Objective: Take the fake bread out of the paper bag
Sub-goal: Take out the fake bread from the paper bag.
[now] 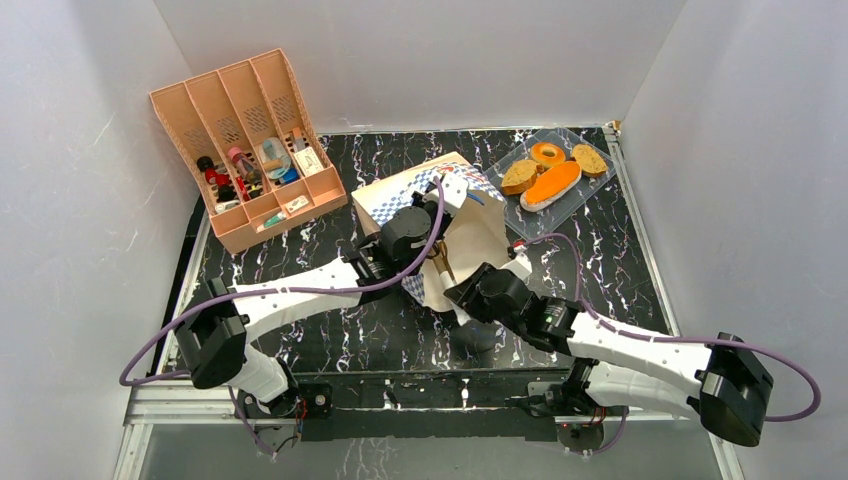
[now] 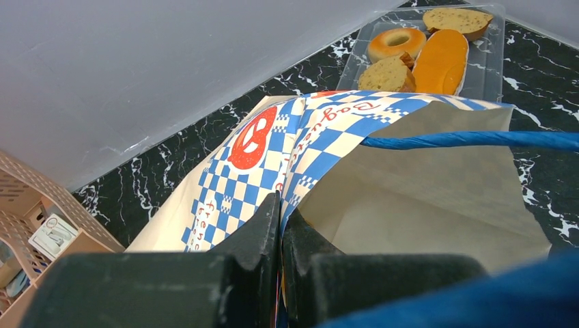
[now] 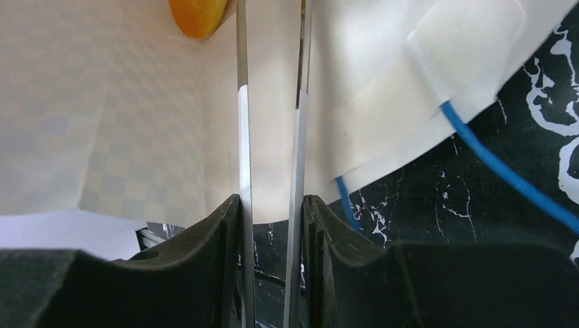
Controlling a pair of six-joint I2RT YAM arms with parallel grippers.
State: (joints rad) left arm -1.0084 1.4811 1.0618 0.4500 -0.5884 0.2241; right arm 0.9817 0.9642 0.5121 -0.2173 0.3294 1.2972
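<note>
The black marbled worktop carries everything. At its far left corner leans an orange slotted organiser, with small items in the bottom of its compartments.

In the middle lies the paper bag on its side, its mouth turned toward the arms. It has a blue-and-white checkered band with a red pretzel print and a pale cream inside.

A clear plastic tray sits at the far right, just beside the bag. It holds four pieces of fake bread: the long orange-topped loaf, the golden ring bagel, a brown speckled slice touching the loaf's left end, and a second speckled piece on the far right.

The left claw is pressed together, pinching the checkered rim of the bag's upper wall and holding the mouth apart.

The right claw is closed on a pair of metal tongs. Its pads press on the outside of both blades, which stand a little apart and reach up into the bag.

In the right wrist view an orange-yellow bread piece lies deep inside the bag, just left of the left blade. Whether the tongs touch it cannot be told.

A blue cord handle runs across the bag's opening, and another trails onto the worktop.
</note>
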